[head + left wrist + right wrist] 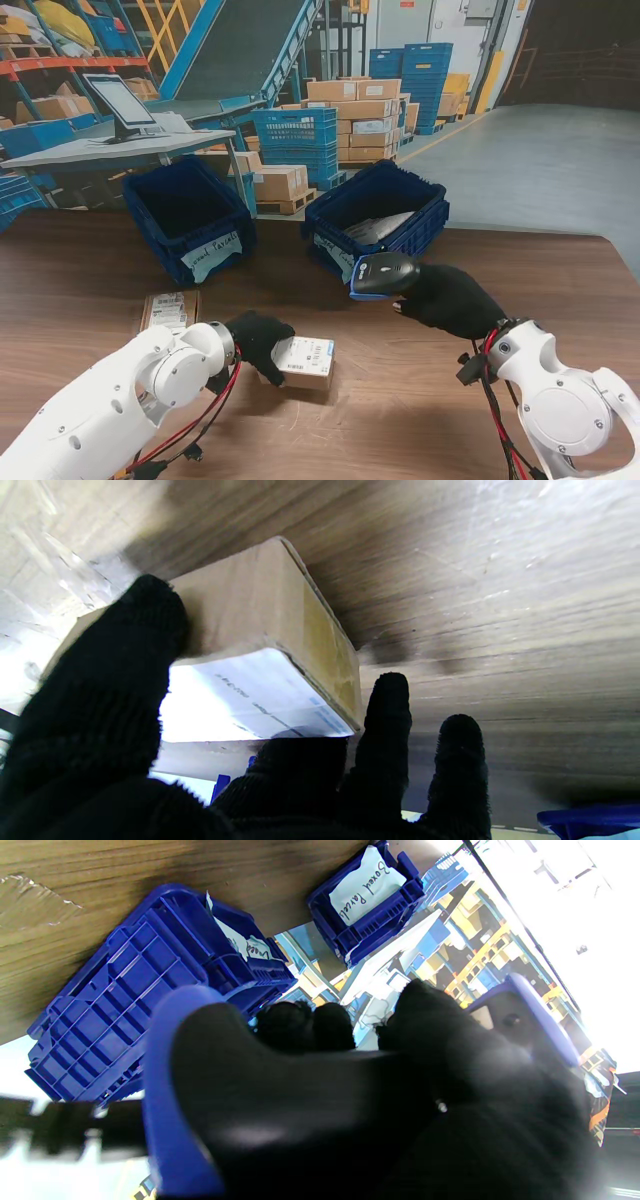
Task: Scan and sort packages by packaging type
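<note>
From the stand, the left hand gripped the box, which sat nearer to me than the right bin.

Left wrist: fingers flanked it.

Right wrist: the right hand clasped the scanner; best aimed squarely at the label.

2 blue bins blocking far side, bare table between hands

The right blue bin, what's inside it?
The right blue bin holds a pale, flat package lying near its middle. Its near wall hides the rest of the floor.
</note>
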Available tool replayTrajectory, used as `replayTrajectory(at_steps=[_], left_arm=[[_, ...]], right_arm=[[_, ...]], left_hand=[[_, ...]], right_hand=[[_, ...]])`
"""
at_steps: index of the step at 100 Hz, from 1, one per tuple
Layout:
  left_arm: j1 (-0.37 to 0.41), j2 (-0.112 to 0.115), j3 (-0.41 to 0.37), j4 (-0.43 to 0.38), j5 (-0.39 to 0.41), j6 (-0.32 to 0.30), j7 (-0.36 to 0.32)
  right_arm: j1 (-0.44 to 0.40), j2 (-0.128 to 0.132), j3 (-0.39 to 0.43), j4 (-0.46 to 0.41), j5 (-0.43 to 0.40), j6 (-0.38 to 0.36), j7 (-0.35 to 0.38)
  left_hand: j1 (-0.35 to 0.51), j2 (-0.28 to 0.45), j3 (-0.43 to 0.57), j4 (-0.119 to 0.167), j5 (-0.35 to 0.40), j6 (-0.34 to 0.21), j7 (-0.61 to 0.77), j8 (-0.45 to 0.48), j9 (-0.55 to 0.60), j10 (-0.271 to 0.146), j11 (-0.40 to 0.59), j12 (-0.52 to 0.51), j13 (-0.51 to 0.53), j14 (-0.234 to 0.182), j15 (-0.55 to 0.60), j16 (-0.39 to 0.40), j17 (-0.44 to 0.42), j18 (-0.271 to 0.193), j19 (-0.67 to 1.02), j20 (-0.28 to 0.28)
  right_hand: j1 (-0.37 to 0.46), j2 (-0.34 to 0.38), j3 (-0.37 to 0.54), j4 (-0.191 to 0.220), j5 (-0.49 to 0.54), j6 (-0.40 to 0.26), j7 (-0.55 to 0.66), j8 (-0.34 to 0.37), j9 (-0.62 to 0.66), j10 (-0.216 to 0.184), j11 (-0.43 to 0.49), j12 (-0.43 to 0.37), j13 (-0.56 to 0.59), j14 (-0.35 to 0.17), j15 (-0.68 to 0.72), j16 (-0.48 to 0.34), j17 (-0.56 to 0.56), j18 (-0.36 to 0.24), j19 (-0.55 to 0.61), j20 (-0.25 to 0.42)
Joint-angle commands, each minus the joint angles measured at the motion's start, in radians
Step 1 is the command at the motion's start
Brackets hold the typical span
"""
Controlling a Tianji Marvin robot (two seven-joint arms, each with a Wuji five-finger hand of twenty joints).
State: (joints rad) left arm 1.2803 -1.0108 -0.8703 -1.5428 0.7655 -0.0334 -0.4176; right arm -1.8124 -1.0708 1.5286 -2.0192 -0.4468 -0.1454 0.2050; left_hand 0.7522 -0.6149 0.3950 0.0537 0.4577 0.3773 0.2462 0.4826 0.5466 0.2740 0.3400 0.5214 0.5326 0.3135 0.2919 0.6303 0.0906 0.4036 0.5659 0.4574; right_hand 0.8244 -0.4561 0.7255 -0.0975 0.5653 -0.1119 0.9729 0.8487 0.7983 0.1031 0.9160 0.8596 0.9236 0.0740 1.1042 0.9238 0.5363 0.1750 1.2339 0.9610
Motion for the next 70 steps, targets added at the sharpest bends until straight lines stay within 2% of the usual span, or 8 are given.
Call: replayTrajectory(at_steps=[1, 29, 54, 70], left_arm=[[0.002, 0.001, 0.006, -0.014, 0.002, 0.005, -0.026], [0.005, 0.005, 0.015, -0.032, 0.027, 0.016, -0.044], [0.003, 0.013, 0.022, -0.055, 0.041, 0.035, -0.087], [-0.003, 0.019, 0.029, -0.069, 0.049, 0.044, -0.123]], right_arm=[[-0.008, -0.004, 0.001, -0.011, 0.001, -0.003, 0.009], [-0.013, -0.005, 0.003, -0.015, -0.001, -0.005, 0.005], [-0.014, -0.005, 0.004, -0.018, -0.007, -0.008, 0.002], [-0.013, -0.005, 0.004, -0.019, -0.010, -0.008, 0.000]], left_hand=[[0.076, 0.187, 0.118, 0.086, 0.055, -0.118, 0.034, -0.038, -0.064, -0.034, -0.042, -0.037, -0.044, 0.017, -0.043, -0.043, -0.023, 0.037, -0.038, 0.013], [-0.024, 0.226, 0.022, -0.038, 0.004, -0.071, -0.144, -0.130, -0.163, -0.012, -0.118, -0.094, -0.141, 0.037, -0.105, -0.124, -0.058, 0.038, -0.107, 0.016], [-0.080, 0.271, -0.029, -0.063, -0.081, -0.033, -0.205, -0.160, -0.248, 0.003, -0.177, -0.123, -0.211, 0.049, -0.146, -0.169, -0.091, 0.038, -0.156, 0.008], [-0.089, 0.305, -0.084, -0.063, -0.147, -0.006, -0.231, -0.182, -0.302, 0.017, -0.222, -0.142, -0.254, 0.052, -0.166, -0.201, -0.105, 0.034, -0.192, 0.007]], right_hand=[[0.116, 0.082, 0.096, -0.015, 0.069, -0.059, 0.027, 0.018, 0.015, 0.024, -0.008, 0.004, 0.006, 0.006, 0.004, -0.001, -0.001, 0.002, 0.010, 0.014], [0.117, 0.082, 0.097, -0.016, 0.069, -0.058, 0.027, 0.019, 0.015, 0.026, -0.008, 0.004, 0.007, 0.004, 0.004, -0.001, -0.001, 0.002, 0.010, 0.014], [0.116, 0.082, 0.096, -0.016, 0.069, -0.059, 0.027, 0.019, 0.015, 0.025, -0.008, 0.004, 0.007, 0.004, 0.004, -0.001, -0.001, 0.002, 0.009, 0.014], [0.117, 0.082, 0.096, -0.016, 0.069, -0.058, 0.027, 0.019, 0.015, 0.025, -0.008, 0.004, 0.006, 0.004, 0.003, -0.001, -0.001, 0.002, 0.009, 0.014]])
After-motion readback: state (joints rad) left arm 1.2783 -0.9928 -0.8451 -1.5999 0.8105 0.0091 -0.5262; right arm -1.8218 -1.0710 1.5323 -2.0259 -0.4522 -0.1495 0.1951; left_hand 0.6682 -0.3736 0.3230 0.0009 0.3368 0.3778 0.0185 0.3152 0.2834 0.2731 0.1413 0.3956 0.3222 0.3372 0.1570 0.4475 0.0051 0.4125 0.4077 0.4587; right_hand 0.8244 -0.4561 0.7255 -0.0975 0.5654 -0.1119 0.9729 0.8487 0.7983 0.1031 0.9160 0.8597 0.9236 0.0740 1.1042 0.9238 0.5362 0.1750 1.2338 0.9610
